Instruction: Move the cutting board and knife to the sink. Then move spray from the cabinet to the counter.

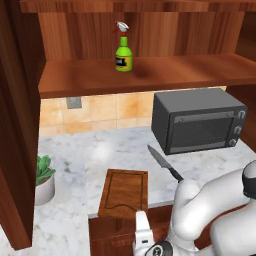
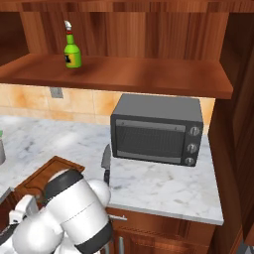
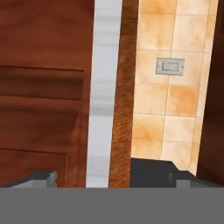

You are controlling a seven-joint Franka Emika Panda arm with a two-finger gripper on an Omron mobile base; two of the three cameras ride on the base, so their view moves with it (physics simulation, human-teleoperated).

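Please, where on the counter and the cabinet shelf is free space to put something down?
Bare counter lies between the plant pot, cutting board and wall. The cabinet shelf beyond the spray is free. It is crowded where the knife lies by the toaster oven.

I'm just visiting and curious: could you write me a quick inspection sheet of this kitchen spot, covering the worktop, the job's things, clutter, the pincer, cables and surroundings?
Surface: white marble counter.
Job's things: cutting board flat at the counter's front edge; knife on the counter beside it; spray upright on the cabinet shelf.
Clutter: dark toaster oven; potted plant.
Pincer: pincer low before the counter's front edge, fingers apart, holding nothing.
Cables: nothing seen.
Surroundings: tiled wall with outlet.
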